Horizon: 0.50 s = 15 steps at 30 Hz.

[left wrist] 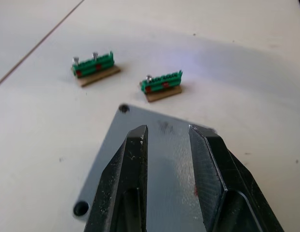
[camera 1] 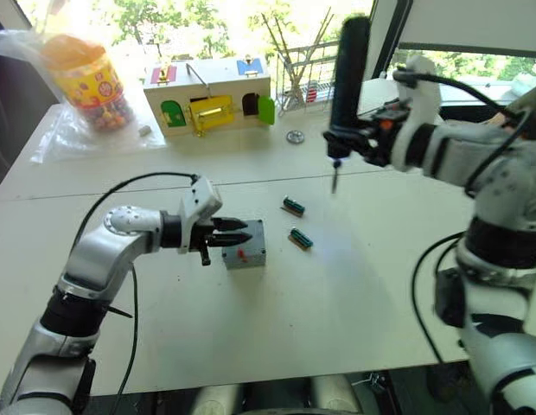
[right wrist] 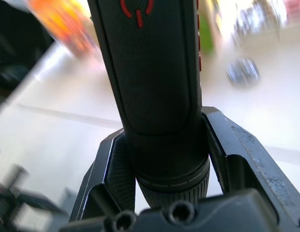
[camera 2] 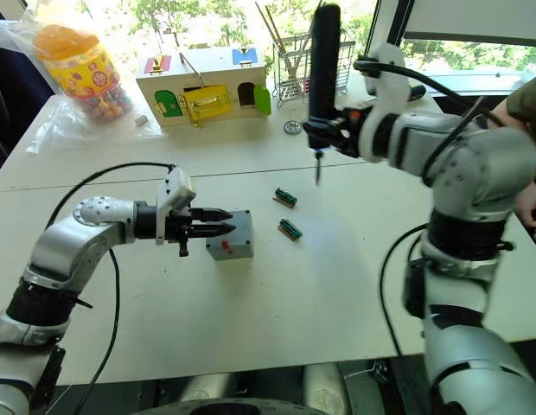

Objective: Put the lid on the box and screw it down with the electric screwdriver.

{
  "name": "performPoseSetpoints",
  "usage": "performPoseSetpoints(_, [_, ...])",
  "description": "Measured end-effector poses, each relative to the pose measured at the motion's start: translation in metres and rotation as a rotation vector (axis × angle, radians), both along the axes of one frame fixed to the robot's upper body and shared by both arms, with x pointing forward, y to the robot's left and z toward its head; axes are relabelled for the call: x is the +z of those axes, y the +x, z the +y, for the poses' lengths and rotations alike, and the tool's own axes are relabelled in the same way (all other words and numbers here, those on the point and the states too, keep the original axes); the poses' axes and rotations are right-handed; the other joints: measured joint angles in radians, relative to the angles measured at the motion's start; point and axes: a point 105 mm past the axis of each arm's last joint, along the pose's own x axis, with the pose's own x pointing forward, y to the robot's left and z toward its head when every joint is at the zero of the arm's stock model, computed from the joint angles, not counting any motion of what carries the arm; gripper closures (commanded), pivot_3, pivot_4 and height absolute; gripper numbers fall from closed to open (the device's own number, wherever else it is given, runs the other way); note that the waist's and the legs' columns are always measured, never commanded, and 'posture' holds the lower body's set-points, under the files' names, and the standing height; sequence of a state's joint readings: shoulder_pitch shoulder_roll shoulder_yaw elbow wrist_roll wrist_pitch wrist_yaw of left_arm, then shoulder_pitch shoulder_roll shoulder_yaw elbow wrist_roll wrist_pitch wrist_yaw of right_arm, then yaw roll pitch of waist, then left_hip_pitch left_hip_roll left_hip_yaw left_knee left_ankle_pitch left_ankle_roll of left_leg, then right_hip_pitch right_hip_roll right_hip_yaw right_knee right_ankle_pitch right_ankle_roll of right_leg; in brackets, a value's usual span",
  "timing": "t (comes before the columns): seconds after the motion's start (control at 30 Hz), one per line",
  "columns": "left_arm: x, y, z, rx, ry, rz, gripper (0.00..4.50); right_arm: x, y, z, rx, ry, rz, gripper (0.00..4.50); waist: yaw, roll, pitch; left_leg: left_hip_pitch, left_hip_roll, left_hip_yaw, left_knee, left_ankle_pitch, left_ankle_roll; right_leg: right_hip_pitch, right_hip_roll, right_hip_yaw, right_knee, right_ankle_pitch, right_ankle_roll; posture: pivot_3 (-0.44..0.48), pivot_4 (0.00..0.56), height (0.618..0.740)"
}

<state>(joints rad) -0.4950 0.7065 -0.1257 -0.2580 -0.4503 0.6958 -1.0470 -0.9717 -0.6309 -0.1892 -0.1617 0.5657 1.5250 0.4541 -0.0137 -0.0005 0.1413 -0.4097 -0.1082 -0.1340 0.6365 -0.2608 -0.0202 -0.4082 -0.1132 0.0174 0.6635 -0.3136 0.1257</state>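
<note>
The grey box (camera 1: 245, 253) stands mid-table with its red mark facing me. The lid (left wrist: 140, 116) lies flat on top of it, with screw holes at its corners. My left gripper (camera 1: 245, 232) reaches in from the left and hovers just over the lid, fingers (left wrist: 133, 159) slightly apart with nothing between them. Held up above the table behind and to the right of the box, my right gripper (camera 1: 350, 138) is shut on the black electric screwdriver (camera 1: 349, 69). The tool stands upright with its thin bit (camera 1: 335, 180) pointing down.
Two small green terminal blocks (camera 1: 293, 206) (camera 1: 301, 238) lie just right of the box. At the back stand a wooden latch box (camera 1: 212, 95), a sweets jar in a plastic bag (camera 1: 86, 82), a wire rack (camera 1: 303, 73) and a metal disc (camera 1: 295, 137). A person's hand (camera 2: 532, 207) is at the right edge.
</note>
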Motion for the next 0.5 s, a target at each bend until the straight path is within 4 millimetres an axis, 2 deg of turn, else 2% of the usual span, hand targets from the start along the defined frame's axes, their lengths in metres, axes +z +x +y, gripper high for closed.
performPoseSetpoints(0.03, [0.006, -0.004, 0.0, -0.032, 0.027, -0.024, 3.2, -0.009, -0.002, -0.021, -0.036, -0.049, 0.086, 2.78, -0.001, 0.001, 0.003, 0.0, 0.0, 0.002, 0.0, -0.001, 0.001, 0.0, -0.001, 0.0, 0.0, 0.0, 0.0, 0.0, 0.15, 0.74])
performPoseSetpoints(0.13, [0.01, -0.014, 0.002, -0.085, 0.087, -0.046, 3.2, -0.032, -0.012, -0.058, -0.087, -0.086, 0.289, 2.78, -0.007, 0.001, 0.007, 0.0, 0.0, 0.005, -0.003, -0.001, 0.002, -0.001, -0.002, 0.0, -0.002, 0.0, 0.0, 0.0, 0.15, 0.74])
performPoseSetpoints(0.23, [0.011, -0.02, -0.002, -0.121, 0.107, -0.06, 3.2, -0.063, -0.018, -0.069, -0.094, -0.091, 0.486, 2.78, -0.029, 0.0, 0.011, 0.0, 0.001, 0.008, -0.002, -0.001, 0.002, -0.001, -0.002, 0.0, -0.001, 0.0, 0.0, 0.0, 0.15, 0.74])
performPoseSetpoints(0.37, [0.01, -0.03, -0.008, -0.149, 0.112, -0.08, 3.2, -0.102, -0.024, -0.076, -0.094, -0.107, 0.689, 2.78, -0.031, 0.002, 0.015, 0.0, 0.001, 0.008, 0.003, -0.001, 0.003, -0.001, -0.002, 0.001, 0.002, 0.0, 0.0, 0.0, 0.15, 0.74])
performPoseSetpoints(0.5, [-0.007, -0.037, -0.007, -0.133, 0.123, -0.037, 3.2, -0.113, -0.02, -0.079, -0.084, -0.13, 0.745, 2.78, -0.028, 0.003, 0.018, 0.0, 0.001, 0.008, 0.005, -0.002, 0.004, -0.001, -0.002, 0.001, 0.002, 0.0, 0.0, 0.0, 0.15, 0.74])
